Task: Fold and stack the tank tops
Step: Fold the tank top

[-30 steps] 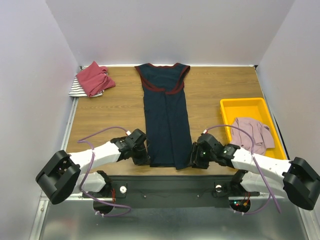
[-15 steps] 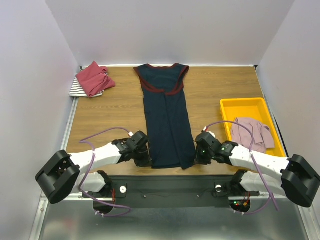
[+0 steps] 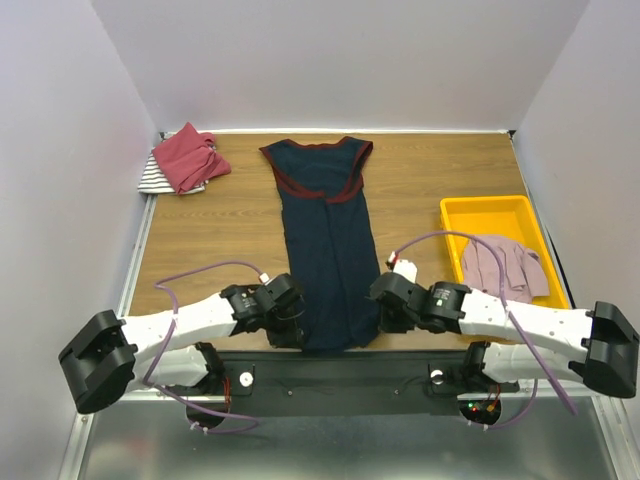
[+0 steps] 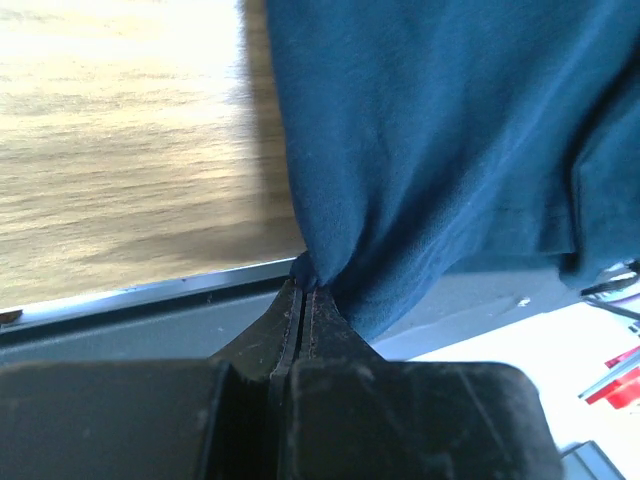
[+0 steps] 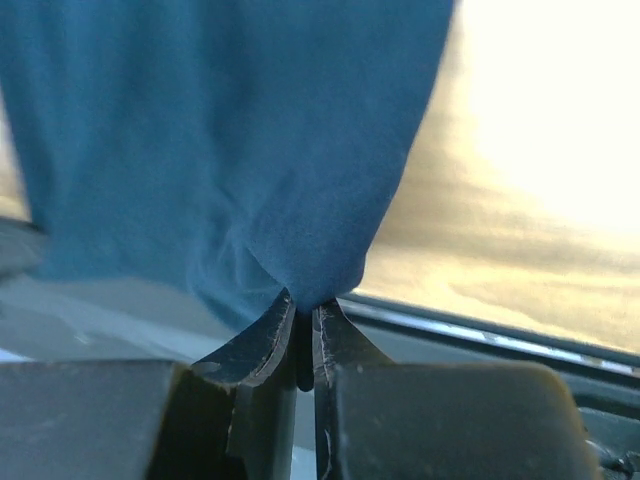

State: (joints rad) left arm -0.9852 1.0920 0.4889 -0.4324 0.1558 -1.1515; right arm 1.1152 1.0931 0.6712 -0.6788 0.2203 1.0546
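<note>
The navy tank top [image 3: 328,235] with maroon trim lies lengthwise down the middle of the wooden table [image 3: 230,220], neck at the far end. My left gripper [image 3: 294,330] is shut on its near left hem corner, seen as blue cloth [image 4: 420,150] in the left wrist view above the gripper [image 4: 303,288]. My right gripper [image 3: 376,318] is shut on the near right hem corner; the cloth [image 5: 240,150] bunches above the gripper [image 5: 303,300]. The hem hangs at the table's near edge. A red tank top [image 3: 188,157] lies on a striped one [image 3: 152,177] at the far left. A pale pink one [image 3: 503,266] lies in the tray.
A yellow plastic tray [image 3: 485,212] stands at the right side of the table. White walls close in the back and both sides. A black metal rail [image 3: 340,365] runs along the near edge between the arm bases.
My left gripper has moved slightly toward the near edge and my right one has risen, with the hem corners. The navy top has narrowed at the hem and slid nearer, its neck end shifting slightly left.
</note>
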